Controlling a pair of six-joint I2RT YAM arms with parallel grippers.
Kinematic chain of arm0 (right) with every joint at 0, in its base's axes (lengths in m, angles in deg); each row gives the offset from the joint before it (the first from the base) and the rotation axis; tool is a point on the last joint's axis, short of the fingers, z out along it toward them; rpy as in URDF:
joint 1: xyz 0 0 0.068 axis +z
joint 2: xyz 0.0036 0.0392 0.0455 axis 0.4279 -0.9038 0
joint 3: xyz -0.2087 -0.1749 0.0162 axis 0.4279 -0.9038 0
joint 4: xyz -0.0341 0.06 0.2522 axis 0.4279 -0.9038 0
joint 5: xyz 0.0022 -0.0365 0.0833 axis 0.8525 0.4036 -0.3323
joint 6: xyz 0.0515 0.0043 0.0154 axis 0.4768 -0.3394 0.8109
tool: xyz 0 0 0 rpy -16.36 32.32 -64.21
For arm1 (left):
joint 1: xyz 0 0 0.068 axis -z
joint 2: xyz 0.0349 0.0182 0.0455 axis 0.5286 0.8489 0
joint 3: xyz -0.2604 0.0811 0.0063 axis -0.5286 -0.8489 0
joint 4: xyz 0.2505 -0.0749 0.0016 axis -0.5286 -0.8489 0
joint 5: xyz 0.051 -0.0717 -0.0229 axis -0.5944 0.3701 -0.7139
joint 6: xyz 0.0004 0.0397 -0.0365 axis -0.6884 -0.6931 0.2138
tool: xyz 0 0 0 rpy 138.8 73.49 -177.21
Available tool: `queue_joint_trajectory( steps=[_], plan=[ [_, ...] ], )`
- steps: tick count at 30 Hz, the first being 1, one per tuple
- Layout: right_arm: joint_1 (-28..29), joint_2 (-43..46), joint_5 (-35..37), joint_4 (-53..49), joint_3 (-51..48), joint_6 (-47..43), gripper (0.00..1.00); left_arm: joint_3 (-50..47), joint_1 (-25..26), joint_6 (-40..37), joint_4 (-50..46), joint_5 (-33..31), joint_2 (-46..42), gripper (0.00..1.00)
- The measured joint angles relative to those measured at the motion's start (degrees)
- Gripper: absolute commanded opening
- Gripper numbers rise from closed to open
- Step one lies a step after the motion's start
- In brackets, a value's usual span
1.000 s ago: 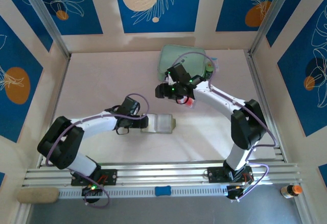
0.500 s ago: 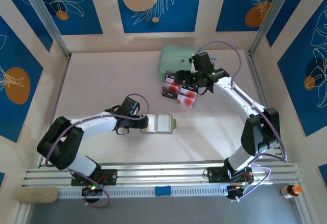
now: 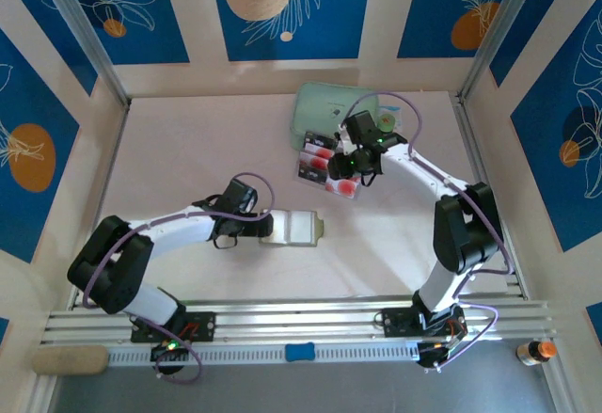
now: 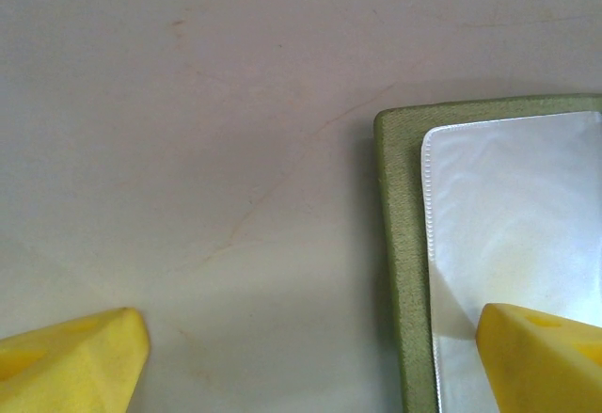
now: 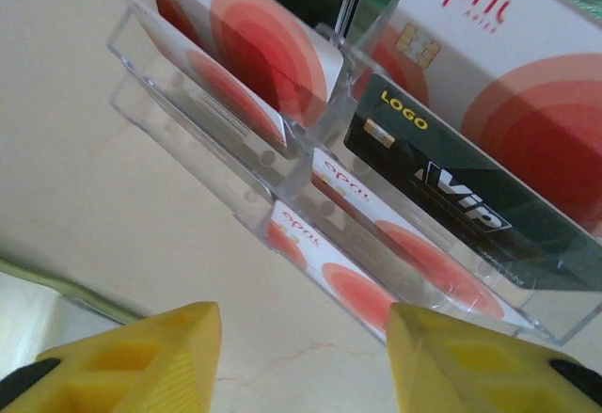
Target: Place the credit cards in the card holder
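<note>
The card holder lies open on the table, olive-green with a pale, shiny pocket inside. My left gripper is open at its left end: one yellow fingertip rests on the pocket and the other sits on bare table. The credit cards, pale with red circles, stand in a clear plastic tray. My right gripper hovers low at the tray's near side. In the right wrist view this gripper is open, with nothing between its fingers.
A dark green card marked LOGO VIP stands in the tray among the pale ones. A mint-green zip case lies just behind the tray. A corner of the card holder shows at the lower left of the right wrist view.
My right gripper swung back toward the mint-green case, uncovering the tray, then came forward again over the tray. The left arm and the card holder have not moved.
</note>
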Motion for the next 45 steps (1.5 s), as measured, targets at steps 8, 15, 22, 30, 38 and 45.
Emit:
queue_joint_trajectory(
  steps=[8,15,22,30,38,45],
  plan=[
    [1.51,-4.63,4.87,-0.96,0.02,-2.80,0.41,-0.09,0.00,0.00,0.00,0.00,-0.02,0.92],
    [3.65,-7.85,10.08,-2.08,1.77,-4.81,0.36,-0.17,0.00,0.00,0.15,0.00,-0.02,0.92],
    [5.64,-8.59,12.92,-2.21,2.43,-6.05,0.35,-0.24,0.00,0.00,0.22,0.00,-0.02,0.92],
    [6.32,-8.59,15.69,-2.12,2.54,-7.65,0.35,-0.28,0.00,0.00,0.35,0.00,-0.02,0.92],
    [6.16,-8.90,17.68,-1.86,3.39,-8.74,0.35,-0.31,0.00,0.02,0.39,0.00,-0.02,0.92],
    [6.12,-10.86,18.21,-1.44,3.39,-8.87,0.34,-0.31,0.00,0.02,0.42,-0.02,-0.02,0.92]
  ],
)
